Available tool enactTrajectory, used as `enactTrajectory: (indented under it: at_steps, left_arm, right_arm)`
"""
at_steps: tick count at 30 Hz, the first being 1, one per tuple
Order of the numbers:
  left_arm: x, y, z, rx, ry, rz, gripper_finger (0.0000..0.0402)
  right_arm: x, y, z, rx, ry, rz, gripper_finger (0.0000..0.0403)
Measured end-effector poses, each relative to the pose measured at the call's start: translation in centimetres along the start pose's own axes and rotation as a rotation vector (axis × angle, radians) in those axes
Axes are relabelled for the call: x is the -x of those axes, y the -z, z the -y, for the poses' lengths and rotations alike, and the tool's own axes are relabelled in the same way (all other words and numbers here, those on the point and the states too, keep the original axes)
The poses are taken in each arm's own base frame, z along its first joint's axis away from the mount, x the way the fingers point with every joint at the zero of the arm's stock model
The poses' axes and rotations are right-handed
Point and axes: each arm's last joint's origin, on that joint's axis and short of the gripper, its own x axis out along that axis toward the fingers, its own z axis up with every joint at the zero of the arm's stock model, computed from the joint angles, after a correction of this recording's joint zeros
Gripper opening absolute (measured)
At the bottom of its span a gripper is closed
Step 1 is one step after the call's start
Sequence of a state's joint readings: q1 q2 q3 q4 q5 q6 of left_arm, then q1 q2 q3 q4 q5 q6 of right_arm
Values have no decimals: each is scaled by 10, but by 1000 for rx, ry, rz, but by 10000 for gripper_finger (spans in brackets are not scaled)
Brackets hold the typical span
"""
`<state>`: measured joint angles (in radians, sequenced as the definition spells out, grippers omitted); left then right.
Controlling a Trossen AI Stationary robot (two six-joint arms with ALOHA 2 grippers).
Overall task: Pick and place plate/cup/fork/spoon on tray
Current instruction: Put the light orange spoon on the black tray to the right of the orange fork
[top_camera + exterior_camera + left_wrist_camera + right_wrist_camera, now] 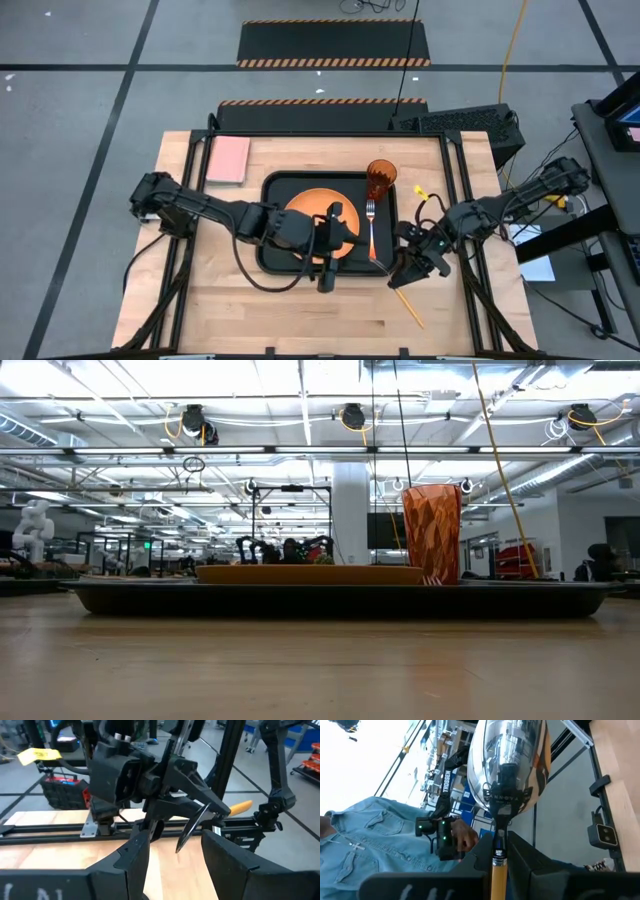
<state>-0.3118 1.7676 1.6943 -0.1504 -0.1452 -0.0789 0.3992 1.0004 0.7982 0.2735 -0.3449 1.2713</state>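
The black tray (272, 190) lies mid-table with the orange plate (308, 205) flat on it. The cup (381, 179) stands upright at the tray's far right corner. The fork (371, 225) lies right of the plate, tines toward the far edge. My right gripper (404, 270) is off the tray's near right corner, shut on the spoon (507, 760). My left gripper (358, 245) reaches over the tray toward it, fingers open (172, 860), with the spoon's bowl (191, 827) just ahead of them. The low view shows tray (340, 598), plate (310, 573) and cup (432, 532), but no gripper. My right gripper pinches the spoon between its two fingers at the top of the orange handle (497, 862), just below the silver neck. The fingers come about level from the table's right and lie across the spoon. The spoon is lifted clear, its free handle end (410, 310) pointing toward the near right.
A pink rectangular pad (228, 160) lies at the table's far left corner. A small yellow thing (421, 190) sits right of the tray. Black frame rails run along the table's edges. A person in a blue denim shirt (370, 845) stands off the table's near side.
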Motion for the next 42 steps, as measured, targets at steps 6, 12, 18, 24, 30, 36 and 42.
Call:
enactTrajectory:
  at_steps: [6, 12, 18, 24, 30, 36, 42]
  left_arm:
    - [-1, -1, -9, -39, 29, -2, 157]
    - [-2, -1, -12, -43, 99, -7, 84]
    - [-2, -1, -17, -43, 99, -10, 14]
    - [-2, -1, -19, -36, 92, -11, 13]
    - [-2, 1, -26, 70, 100, -42, 6]
    - [1, 7, -38, 251, 93, -150, 4]
    - [23, 8, -45, 317, 74, -288, 2]
  right_arm:
    - [-1, -2, 2, 1, 0, 8, 19]
    - [-1, -3, 2, 1, 0, 12, 19]
    - [-1, -4, 2, -11, 1, 20, 18]
    - [0, -8, 3, -11, 12, 43, 18]
    - [2, -14, 6, -20, 46, 137, 61]
    - [4, -15, 13, -67, 136, 215, 137]
    - [5, -17, 17, -61, 225, 302, 185]
